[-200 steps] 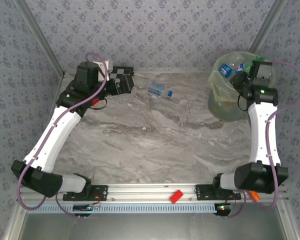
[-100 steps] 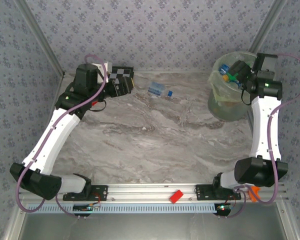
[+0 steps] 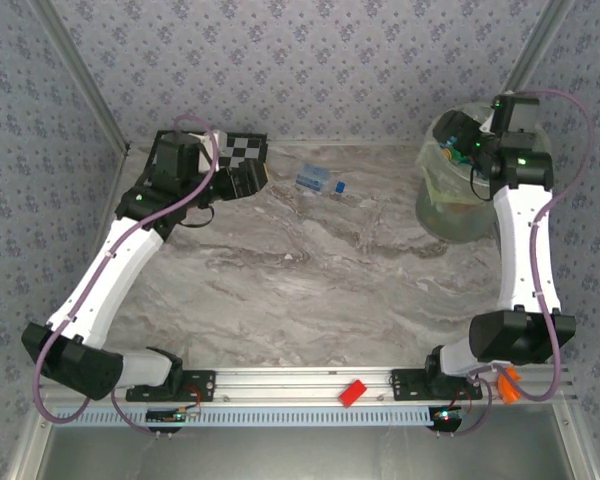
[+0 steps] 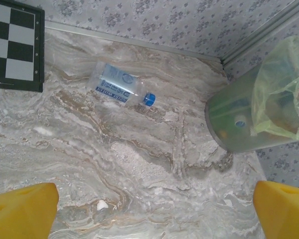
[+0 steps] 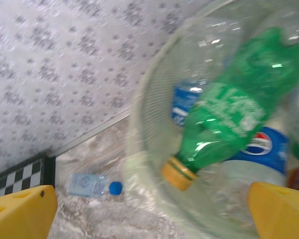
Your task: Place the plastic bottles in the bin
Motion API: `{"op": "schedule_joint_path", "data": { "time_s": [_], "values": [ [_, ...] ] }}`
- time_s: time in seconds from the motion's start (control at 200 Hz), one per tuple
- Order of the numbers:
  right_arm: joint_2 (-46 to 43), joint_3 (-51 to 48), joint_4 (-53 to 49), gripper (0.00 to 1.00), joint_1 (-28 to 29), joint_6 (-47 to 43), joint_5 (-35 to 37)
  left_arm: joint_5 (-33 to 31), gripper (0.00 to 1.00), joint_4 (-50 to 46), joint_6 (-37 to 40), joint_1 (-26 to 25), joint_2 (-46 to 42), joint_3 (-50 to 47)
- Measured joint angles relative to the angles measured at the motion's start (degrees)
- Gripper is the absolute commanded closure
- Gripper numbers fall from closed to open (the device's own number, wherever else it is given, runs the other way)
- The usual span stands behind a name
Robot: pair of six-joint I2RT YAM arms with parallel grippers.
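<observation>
One clear plastic bottle [image 3: 318,182] with a blue label and blue cap lies on the marble table at the back middle; it also shows as the bottle [image 4: 117,85] and the bottle [image 5: 92,185]. The bin [image 3: 458,205], a pale-green lined bucket, stands at the back right. Inside the bin [image 5: 139,129] a green bottle [image 5: 229,114] with a yellow cap lies on blue-labelled bottles [image 5: 266,144], blurred. My right gripper [image 3: 462,142] hangs open over the bin with nothing between its fingers [image 5: 281,209]. My left gripper [image 3: 248,180] is open above bare table, left of the lone bottle.
A black-and-white chequered board [image 3: 242,150] lies at the back left, beside the left gripper. A small red block [image 3: 352,391] sits on the front rail. Patterned walls close in the table at the back and sides. The bin [image 4: 249,124] stands close to the right wall.
My right gripper has opened over the bin and the green bottle has left it and gone in. The right wrist has lifted and swung back. The left arm has shifted slightly.
</observation>
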Motion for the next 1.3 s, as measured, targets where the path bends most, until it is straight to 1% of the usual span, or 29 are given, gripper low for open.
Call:
{"op": "schedule_joint_path", "data": {
  "time_s": [0.135,0.23,0.34,0.445,0.555,0.695,0.855,0.94,1.144,1.299],
  "values": [
    [1.9,0.3,0.8,0.0,7.0,-2.9,0.6,-3.0,0.0,-1.2,-0.2,0.0,2.2,0.0],
    [4.0,0.8,1.3,0.0,12.7,-5.6,2.1,-7.1,0.0,-3.1,-0.6,0.0,4.0,-0.5],
    [8.3,2.6,1.6,0.0,19.0,-9.4,4.2,-12.2,0.0,-5.7,-1.6,0.1,4.4,-2.6],
    [13.3,4.7,2.1,0.0,23.1,-13.0,6.2,-17.0,0.0,-7.8,-3.7,0.5,4.2,-4.4],
    [19.1,7.5,2.7,0.0,25.8,-17.0,9.0,-20.3,0.0,-9.6,-5.9,1.5,3.2,-6.2],
    [26.8,11.6,3.3,0.0,27.9,-21.5,13.2,-22.1,0.0,-11.4,-7.6,2.7,0.7,-7.5],
    [33.6,13.2,6.2,0.0,28.8,-24.9,14.9,-22.1,0.0,-12.4,-8.2,2.7,-1.8,-7.5],
    [36.6,13.2,7.5,0.0,28.7,-26.2,14.2,-21.8,0.0,-13.4,-8.2,2.7,-2.8,-7.5],
    [44.4,15.9,9.5,0.0,28.2,-30.4,8.7,-21.0,0.0,-15.6,-8.2,2.7,-4.2,-6.4],
    [48.5,17.2,11.7,0.0,28.2,-32.5,6.5,-20.3,0.0,-16.3,-8.1,2.7,-5.1,-5.7]
  ]
}}
